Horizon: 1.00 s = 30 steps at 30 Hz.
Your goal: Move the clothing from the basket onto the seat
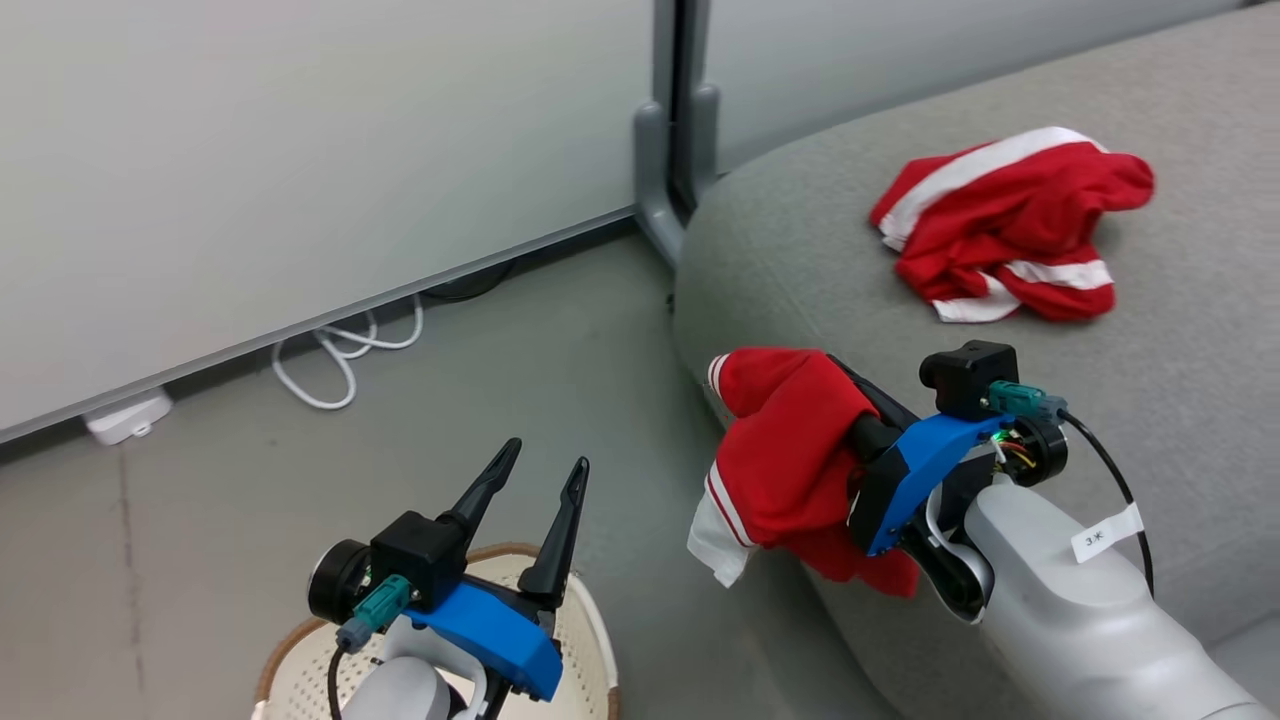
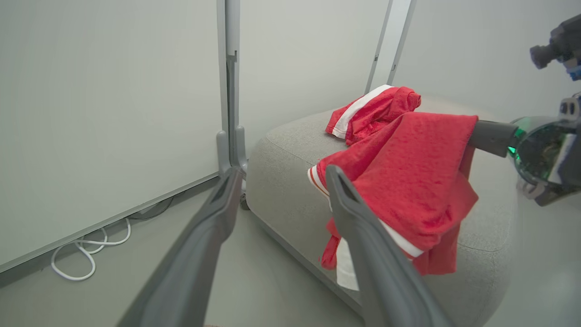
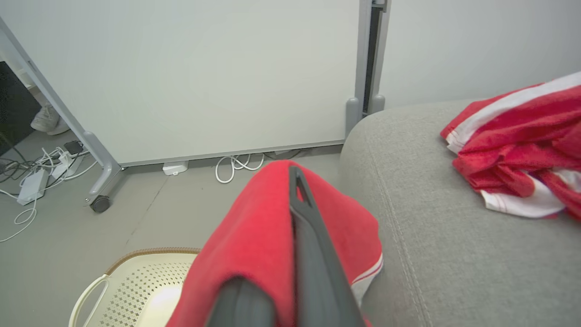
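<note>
A red garment with white stripes, one piece of the clothing, drapes over my right gripper, which is shut on it. The piece hangs at the seat's near left corner, its lower end trailing down the side; the cloth hides one finger. Another red and white piece lies crumpled farther back on the grey seat. Low at the left, my left gripper stands open with nothing in it, above the cream basket on the floor. The part of the basket's perforated inside that shows is bare.
White partition panels stand behind, with a grey post and foot close to the seat's corner. White cable loops and a power block lie along the wall's base. A wheeled partition foot and more cables are at the left.
</note>
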Available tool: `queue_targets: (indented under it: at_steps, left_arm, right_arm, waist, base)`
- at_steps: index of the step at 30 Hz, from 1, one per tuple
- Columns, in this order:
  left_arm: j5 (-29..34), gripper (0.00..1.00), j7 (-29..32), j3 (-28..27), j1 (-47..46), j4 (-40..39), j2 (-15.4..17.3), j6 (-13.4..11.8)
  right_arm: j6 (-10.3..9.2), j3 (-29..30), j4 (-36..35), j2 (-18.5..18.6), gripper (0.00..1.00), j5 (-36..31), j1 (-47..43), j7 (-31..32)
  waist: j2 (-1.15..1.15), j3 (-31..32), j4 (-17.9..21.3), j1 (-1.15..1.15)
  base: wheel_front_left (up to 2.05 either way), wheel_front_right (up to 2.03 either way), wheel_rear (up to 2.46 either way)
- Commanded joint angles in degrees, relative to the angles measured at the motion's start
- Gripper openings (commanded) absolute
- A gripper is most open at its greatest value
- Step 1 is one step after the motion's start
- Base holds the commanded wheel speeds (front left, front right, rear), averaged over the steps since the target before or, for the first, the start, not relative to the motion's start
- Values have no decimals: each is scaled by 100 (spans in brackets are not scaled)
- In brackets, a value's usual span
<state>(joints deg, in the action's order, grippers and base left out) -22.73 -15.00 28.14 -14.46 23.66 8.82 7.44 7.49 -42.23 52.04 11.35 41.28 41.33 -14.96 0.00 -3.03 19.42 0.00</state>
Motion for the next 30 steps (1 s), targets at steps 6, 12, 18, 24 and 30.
queue_targets:
  at_steps: [6, 12, 18, 24, 30]
  left_arm:
    - [3, 100, -27, -28, -93, -33, 31, 8]
    - [10, 100, -27, -69, -66, -28, 48, 8]
    - [9, 100, -27, -3, -84, -26, 31, 8]
    - [-33, 100, -27, 120, -154, 7, 76, 8]
    - [-2, 100, -27, 55, -103, -36, 108, 8]
  right_arm:
    - [1, 134, -108, 21, 0, -113, -132, -33]
    - [1, 265, -168, 1, 0, -163, -236, -34]
    - [1, 393, -221, 56, 0, -209, -339, -33]
    - [1, 567, -299, 39, 0, -285, -481, -33]
    - [1, 619, -324, 56, 0, -330, -415, -33]
  waist:
    - [0, -63, 634, 0]
    - [0, -57, 996, 0]
    - [0, -83, 1124, 0]
    - [0, -139, 1142, 0]
    - [0, -154, 1136, 0]
  base:
    - [0, 0, 0]
    - [0, 0, 0]
    - [0, 0, 0]
    - [0, 0, 0]
    - [0, 0, 0]
